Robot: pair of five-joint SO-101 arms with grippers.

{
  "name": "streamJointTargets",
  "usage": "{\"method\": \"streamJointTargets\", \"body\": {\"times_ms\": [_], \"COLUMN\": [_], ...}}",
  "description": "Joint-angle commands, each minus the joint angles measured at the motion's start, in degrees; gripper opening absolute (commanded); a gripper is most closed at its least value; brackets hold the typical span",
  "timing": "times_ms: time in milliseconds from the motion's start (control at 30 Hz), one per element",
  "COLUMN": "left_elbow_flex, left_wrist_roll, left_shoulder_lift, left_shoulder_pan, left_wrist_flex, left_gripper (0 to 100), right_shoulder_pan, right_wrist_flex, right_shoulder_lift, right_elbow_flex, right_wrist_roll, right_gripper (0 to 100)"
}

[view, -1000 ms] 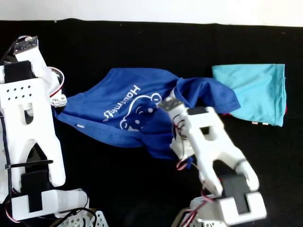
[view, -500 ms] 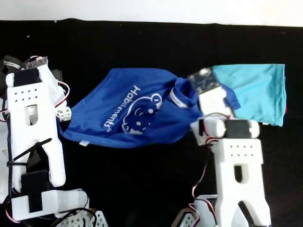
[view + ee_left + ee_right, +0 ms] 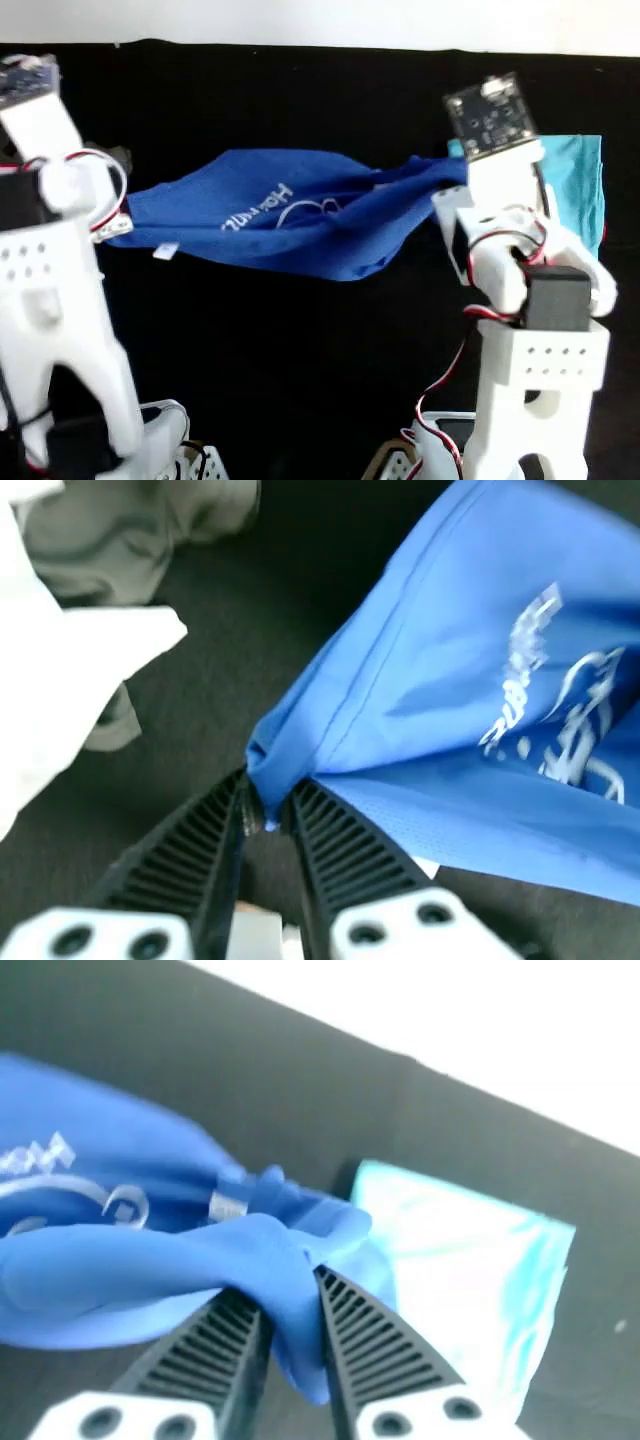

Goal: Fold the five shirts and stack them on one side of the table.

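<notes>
Where the blue shirt [image 3: 290,225] is: drawn out in a long band across the middle of the black tabletop [image 3: 300,360], held at both ends, one arm each side.
Blue shirt, detail: white print on front, creased and partly folded in on itself; lower edge sags toward the middle. Whether the sag touches the tabletop: cannot tell.
Left hand [image 3: 268,805]: clenched on one bunched corner of the blue shirt; ribbed black fingers [image 3: 345,845] pinch the cloth at their tips, fabric fanning away from the pinch.
Left arm, high view: white, stands at the tabletop's left edge, w/ the shirt's end just beside it.
Right hand [image 3: 287,1290]: clenched on the shirt's other end; a thick roll of blue cloth wedged btwn the fingers, spilling over both sides.
Right arm, high view: white, raised at the right, wrist board uppermost, red and white wires down its front.
Teal shirt [image 3: 578,195]: folded flat, far right of the tabletop, partly behind the right arm; blue shirt's held end is just beside it and overlaps its near edge in the right wrist view.
Grey cloth [image 3: 130,520]: crumpled heap, lying on the tabletop apart from the blue shirt, on the left hand's side.
Backdrop: pale strip [image 3: 320,20] beyond the tabletop's far edge.
</notes>
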Motion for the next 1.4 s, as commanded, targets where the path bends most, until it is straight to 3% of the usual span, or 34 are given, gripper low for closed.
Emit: {"method": "streamJointTargets", "body": {"times_ms": [0, 267, 733, 1033, 1200, 1367], "left_elbow_flex": [-3.21, -7.43, -18.15, -18.77, -18.24, -8.48], "left_wrist_roll": [0.26, 0.26, 0.18, 0.18, 0.00, 0.00], "left_shoulder_lift": [-6.90, -15.34, -23.43, -29.85, -30.90, -26.51], "left_shoulder_pan": [0.31, 0.31, 0.31, 0.31, 0.22, 0.31], "left_wrist_flex": [0.62, 0.62, 0.62, 0.09, -1.49, -5.19], "left_gripper": [1, 1, 1, 1, 1, 1], "right_shoulder_pan": [0.66, 0.66, 0.75, 0.75, 0.75, 0.75], "right_wrist_flex": [2.77, 8.04, 8.40, 9.89, 12.97, 6.29], "right_shoulder_lift": [-1.54, -1.54, -1.54, -1.54, -0.84, -0.84], "right_elbow_flex": [-10.77, -27.91, -52.79, -64.84, -63.69, -47.34], "right_wrist_roll": [0.62, 0.62, 0.62, 0.62, 0.62, 0.62], "right_gripper": [0.6, 0.6, 0.6, 0.6, 0.6, 0.6]}}
